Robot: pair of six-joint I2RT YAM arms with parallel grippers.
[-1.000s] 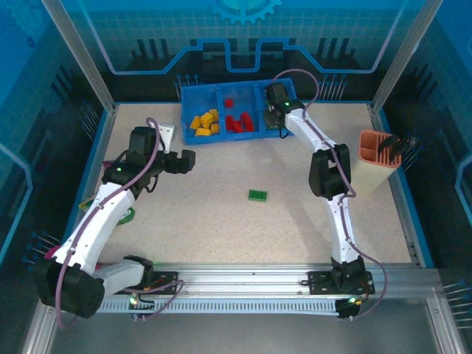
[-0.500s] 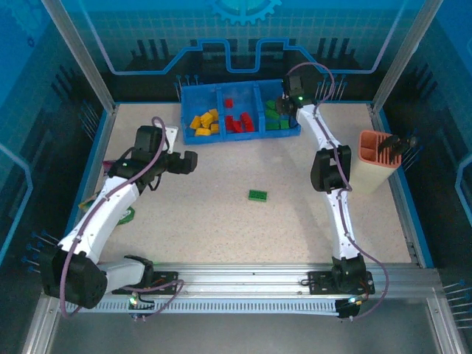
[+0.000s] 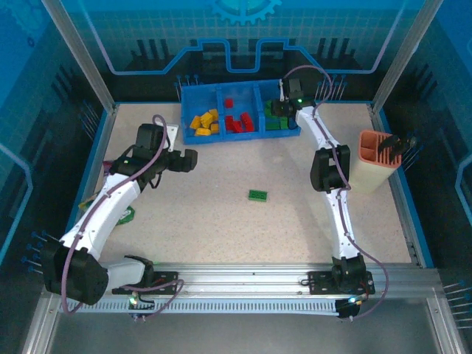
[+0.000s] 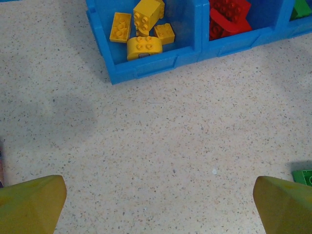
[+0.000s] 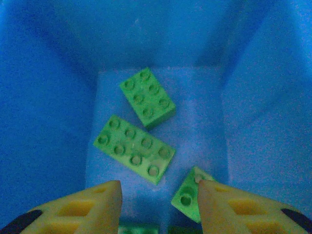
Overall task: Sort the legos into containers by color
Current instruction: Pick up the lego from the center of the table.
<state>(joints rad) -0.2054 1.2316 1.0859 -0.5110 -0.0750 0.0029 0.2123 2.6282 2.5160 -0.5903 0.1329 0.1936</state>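
My right gripper point(image 5: 158, 190) hangs inside the right compartment of the blue tray point(image 3: 221, 138). Its jaws stand partly apart and neither pair of pads clamps anything. One green brick point(image 5: 187, 197) lies just beside my right finger, half covered by it, so I cannot tell whether they touch. More green slivers show at the lower edge, too little of them to make out. From above, this gripper point(image 3: 284, 105) covers part of the green pile.

My left gripper point(image 4: 157, 195) is spread wide and holds nothing, only its two tips showing in the lower corners. The red bricks point(image 4: 229, 14) in the middle compartment are cropped by the top edge, and the lone green brick point(image 4: 303, 176) by the right edge.

The table point(image 3: 221, 228) is speckled beige, fenced by aluminium posts and blue translucent panels. An orange-pink holder point(image 3: 372, 158) stands at its right side.

That lone green brick lies flat in the open middle of the table, well apart from the tray, long axis roughly left to right. In the right compartment, the long green brick point(image 5: 134, 148) and the shorter one point(image 5: 147, 96) lie studs up, both running diagonally from upper left to lower right. The yellow bricks point(image 4: 141, 29) sit in the left compartment, one tipped up.
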